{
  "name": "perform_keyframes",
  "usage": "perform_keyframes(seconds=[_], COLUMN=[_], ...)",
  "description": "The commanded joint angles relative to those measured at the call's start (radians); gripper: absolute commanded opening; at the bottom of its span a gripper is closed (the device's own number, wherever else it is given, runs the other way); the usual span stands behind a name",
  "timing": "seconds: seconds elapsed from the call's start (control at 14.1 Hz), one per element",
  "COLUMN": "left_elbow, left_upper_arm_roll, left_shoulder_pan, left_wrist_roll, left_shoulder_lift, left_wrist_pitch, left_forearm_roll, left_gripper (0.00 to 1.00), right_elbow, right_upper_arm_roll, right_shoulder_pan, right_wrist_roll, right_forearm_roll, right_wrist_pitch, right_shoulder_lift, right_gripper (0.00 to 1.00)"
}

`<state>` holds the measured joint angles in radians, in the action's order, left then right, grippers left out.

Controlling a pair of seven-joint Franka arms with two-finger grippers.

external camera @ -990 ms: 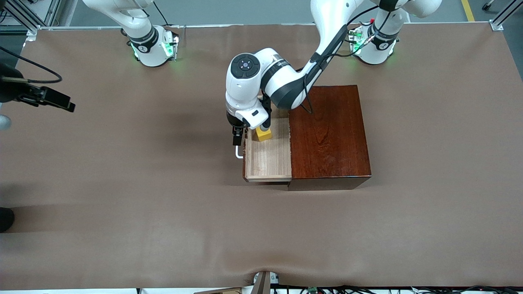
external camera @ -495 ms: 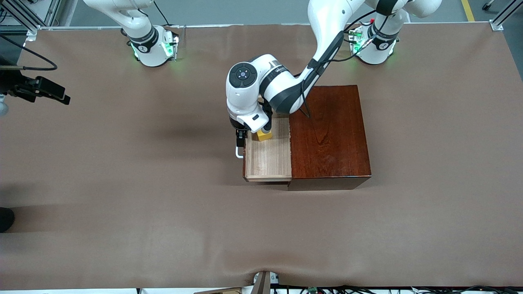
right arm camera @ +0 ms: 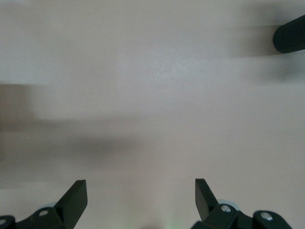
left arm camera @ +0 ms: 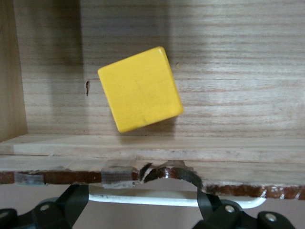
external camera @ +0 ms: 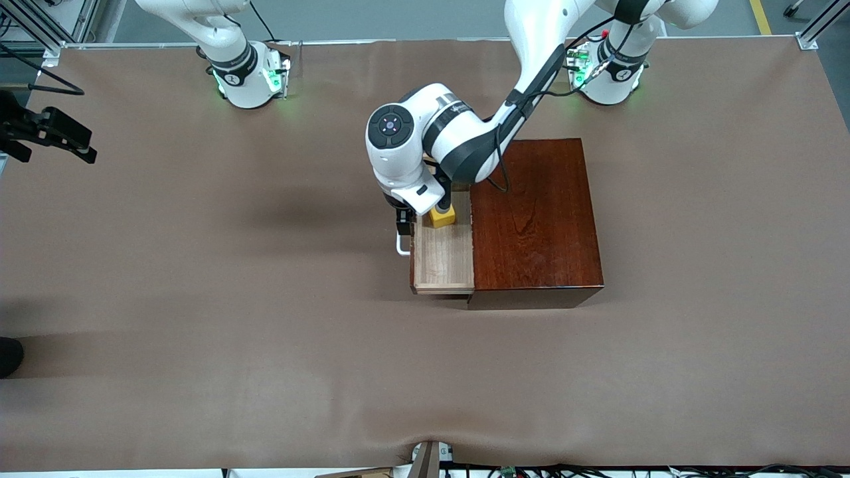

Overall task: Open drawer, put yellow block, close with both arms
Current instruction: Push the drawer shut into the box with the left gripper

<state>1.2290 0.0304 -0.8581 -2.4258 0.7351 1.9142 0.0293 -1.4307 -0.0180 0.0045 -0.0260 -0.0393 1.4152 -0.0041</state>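
The dark reddish-brown box [external camera: 534, 219] stands mid-table with its pale wood drawer [external camera: 441, 265] partly slid out toward the right arm's end. The yellow block [external camera: 442, 216] [left arm camera: 140, 89] lies inside the drawer on its floor. My left gripper [external camera: 404, 224] [left arm camera: 140, 198] is at the drawer's front, open, its fingers [left arm camera: 76, 200] set wide with one at an end of the white handle [external camera: 402, 247] [left arm camera: 143, 196] and the other partway along it. My right gripper [external camera: 63, 136] [right arm camera: 140, 188] hangs open and holding nothing, over the table edge at the right arm's end.
The brown table cover [external camera: 265, 332] spreads wide around the box. The arms' bases [external camera: 249, 76] stand along the edge farthest from the front camera. A dark rounded object [external camera: 8, 355] [right arm camera: 290, 38] sits at the table's edge at the right arm's end.
The drawer has slid partway back into the box, carrying the yellow block. My left gripper moved with the handle. My right gripper drifted outward toward the table edge.
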Motion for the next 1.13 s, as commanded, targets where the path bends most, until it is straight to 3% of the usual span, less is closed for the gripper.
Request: perform_keyframes(seconds=[0.0,0.85,1.06], left_elbow=[0.043,0.050,0.040], left_upper_arm_roll=[-0.003,-0.018,-0.015], left_shoulder_pan=[0.017,0.111,0.105], left_wrist_roll=[-0.015,-0.004,-0.012], left_shoulder_lift=[-0.039,-0.037,-0.036], left_wrist_pitch=[-0.121,-0.354,-0.353], left_forearm_roll=[-0.037,-0.080,-0.092], left_gripper=[1.00,1.00,1.00], right_elbow=[0.010,0.010,0.010], right_upper_arm_roll=[-0.007,0.001,0.001], right_shoulder_pan=[-0.008,-0.032,-0.032], right_wrist_roll=[0.017,0.109,0.107], right_forearm_roll=[-0.005,-0.004,-0.004], right_wrist_pitch=[-0.019,-0.042,-0.044], right_shoulder_lift=[-0.011,-0.011,-0.011], right_gripper=[1.00,1.00,1.00])
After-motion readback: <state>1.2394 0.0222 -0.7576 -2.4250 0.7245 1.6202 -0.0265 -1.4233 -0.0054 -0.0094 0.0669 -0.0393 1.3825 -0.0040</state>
